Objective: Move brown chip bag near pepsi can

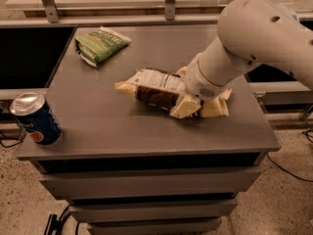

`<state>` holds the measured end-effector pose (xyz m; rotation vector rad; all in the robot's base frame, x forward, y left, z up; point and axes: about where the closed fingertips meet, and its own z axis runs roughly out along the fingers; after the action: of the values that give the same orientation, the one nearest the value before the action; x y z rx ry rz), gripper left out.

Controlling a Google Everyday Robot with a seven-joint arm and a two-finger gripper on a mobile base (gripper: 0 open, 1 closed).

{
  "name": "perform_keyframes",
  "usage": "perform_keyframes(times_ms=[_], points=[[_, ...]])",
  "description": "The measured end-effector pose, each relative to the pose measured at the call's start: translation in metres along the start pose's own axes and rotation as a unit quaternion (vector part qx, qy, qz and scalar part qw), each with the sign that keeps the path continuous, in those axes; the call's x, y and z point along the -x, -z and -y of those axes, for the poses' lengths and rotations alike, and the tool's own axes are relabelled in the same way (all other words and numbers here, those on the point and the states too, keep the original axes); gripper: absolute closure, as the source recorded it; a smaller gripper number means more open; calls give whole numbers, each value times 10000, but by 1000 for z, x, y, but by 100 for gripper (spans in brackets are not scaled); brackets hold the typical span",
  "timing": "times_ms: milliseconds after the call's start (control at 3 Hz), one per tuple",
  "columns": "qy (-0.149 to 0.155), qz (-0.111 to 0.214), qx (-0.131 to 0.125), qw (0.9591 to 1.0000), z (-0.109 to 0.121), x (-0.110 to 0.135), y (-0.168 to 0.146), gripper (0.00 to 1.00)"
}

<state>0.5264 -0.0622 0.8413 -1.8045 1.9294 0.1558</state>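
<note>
Gray table (pixel 146 131) stands in front of me, with flat drawers (pixel 146 185) under it and a spotty floor (pixel 19 199) below. Near the middle of the top, a bit to the right, lies the brown bag (pixel 154 89), flat on its side. One pale end points left, toward the can, and the other pale end sticks out on the right. The big white arm (pixel 254 38) comes in from the right and bends down to it. At the arm's tip the gripper (pixel 188 102) sits right on the right part of the brown bag, touching it. Most of the gripper is hidden under the arm's round end. I cannot tell if it is squeezing the bag or just resting on it. The can (pixel 36 119) stands up at the front left corner of the table, well apart from the brown bag. A green bag (pixel 100 44) lies at the back left, well apart from both
</note>
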Motion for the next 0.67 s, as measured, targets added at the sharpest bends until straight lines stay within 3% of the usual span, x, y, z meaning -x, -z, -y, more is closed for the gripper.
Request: perform_keyframes(times_ms=[333, 667], points=[[0, 0, 0, 10000, 0, 1, 2, 87], [1, 1, 0, 10000, 1, 2, 4, 100]])
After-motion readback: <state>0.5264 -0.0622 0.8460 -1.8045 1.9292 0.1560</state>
